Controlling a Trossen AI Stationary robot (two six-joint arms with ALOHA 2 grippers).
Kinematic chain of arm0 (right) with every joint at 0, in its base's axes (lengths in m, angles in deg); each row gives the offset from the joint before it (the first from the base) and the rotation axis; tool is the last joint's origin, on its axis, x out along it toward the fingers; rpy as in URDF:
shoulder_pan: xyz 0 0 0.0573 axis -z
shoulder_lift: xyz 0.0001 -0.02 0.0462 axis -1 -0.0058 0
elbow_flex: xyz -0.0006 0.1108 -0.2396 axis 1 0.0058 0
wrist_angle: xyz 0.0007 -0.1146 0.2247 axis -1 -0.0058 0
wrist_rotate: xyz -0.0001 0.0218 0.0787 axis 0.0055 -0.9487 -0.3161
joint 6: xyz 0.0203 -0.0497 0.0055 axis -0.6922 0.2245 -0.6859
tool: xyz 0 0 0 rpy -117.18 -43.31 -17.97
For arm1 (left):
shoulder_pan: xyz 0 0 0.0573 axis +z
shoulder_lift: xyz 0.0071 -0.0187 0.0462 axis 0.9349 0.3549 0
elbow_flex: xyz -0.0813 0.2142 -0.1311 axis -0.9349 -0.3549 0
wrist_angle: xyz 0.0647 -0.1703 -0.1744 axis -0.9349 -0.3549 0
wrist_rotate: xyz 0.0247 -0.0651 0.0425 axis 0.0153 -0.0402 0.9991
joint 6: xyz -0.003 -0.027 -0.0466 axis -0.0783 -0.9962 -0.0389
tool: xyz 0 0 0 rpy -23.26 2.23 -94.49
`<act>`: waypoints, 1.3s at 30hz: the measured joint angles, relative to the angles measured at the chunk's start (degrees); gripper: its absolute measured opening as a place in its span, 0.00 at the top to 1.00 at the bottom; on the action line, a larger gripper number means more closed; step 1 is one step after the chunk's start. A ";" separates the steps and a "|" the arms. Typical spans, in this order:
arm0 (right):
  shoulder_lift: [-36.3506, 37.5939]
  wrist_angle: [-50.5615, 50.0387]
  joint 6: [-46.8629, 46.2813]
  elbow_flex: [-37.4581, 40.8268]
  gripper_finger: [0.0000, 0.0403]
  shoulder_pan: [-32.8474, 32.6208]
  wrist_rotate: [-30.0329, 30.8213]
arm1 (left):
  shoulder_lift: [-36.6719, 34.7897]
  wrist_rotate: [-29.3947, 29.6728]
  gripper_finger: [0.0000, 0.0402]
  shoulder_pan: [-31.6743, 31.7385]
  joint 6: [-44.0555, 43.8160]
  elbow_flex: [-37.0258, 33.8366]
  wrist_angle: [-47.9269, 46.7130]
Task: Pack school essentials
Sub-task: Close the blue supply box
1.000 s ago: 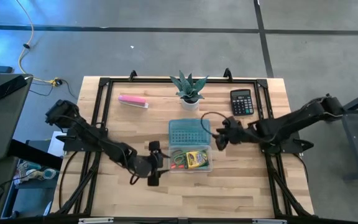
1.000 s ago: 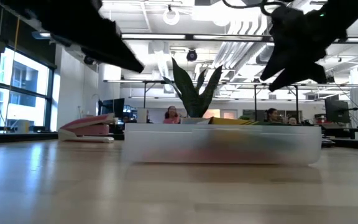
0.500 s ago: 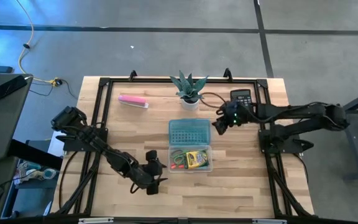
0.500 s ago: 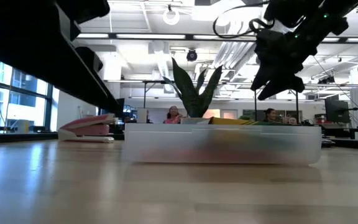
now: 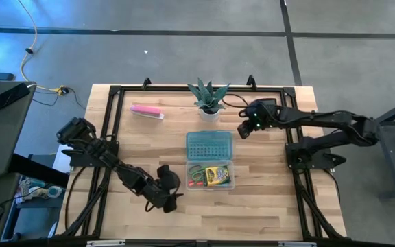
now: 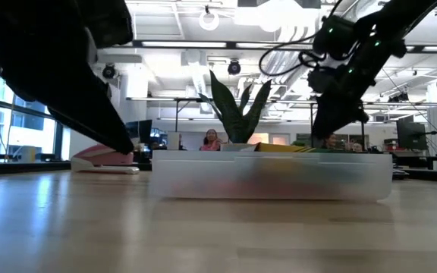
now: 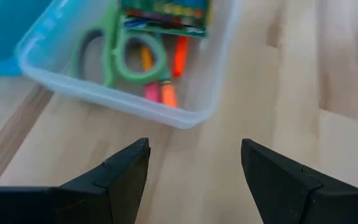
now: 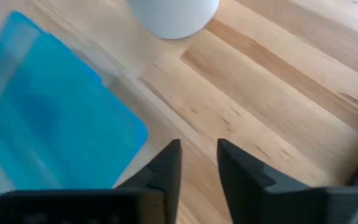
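Worktop [image 5: 266, 206]: pale wood, carrying everything.
Clear box [image 5: 210, 185]: mid-worktop, blue lid [image 5: 208, 145] open behind it.
Left gripper [image 7: 194, 163]: beside the box's left end, fingers wide apart, empty.
Right gripper [image 8: 197, 163]: near the plant pot [image 5: 209, 114], fingers nearly closed, empty.
Scissors [image 7: 120, 53]: green-handled, inside the box with a crayon pack [image 5: 217, 175].

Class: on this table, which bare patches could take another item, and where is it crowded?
Free: the front strip of the table below the clear box, and the wood between the pink bar and that box. Crowded: the back edge, between the plant and the right gripper.
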 joint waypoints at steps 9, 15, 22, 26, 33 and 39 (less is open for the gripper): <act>-9.16 9.64 3.24 0.00 0.99 2.56 -2.97 | 0.01 -1.73 0.40 1.11 -4.85 0.00 -2.75; -14.54 13.71 4.04 0.00 0.99 6.11 -9.69 | 0.01 -3.03 0.40 3.05 -6.15 0.00 -3.22; -19.74 19.33 5.93 0.00 1.00 8.72 -16.16 | 0.01 -6.99 0.40 5.16 -6.14 0.00 -3.53; -23.12 20.59 6.67 0.00 1.00 9.70 -20.37 | 0.01 -7.84 0.40 5.74 -6.13 0.00 -3.57; -25.01 21.77 7.75 0.00 1.00 9.64 -23.25 | 0.01 -8.18 0.40 6.92 -6.13 0.00 -3.59; -23.92 21.84 8.21 0.00 1.00 9.63 -24.55 | 0.01 -9.97 0.40 7.55 -6.14 0.00 -3.57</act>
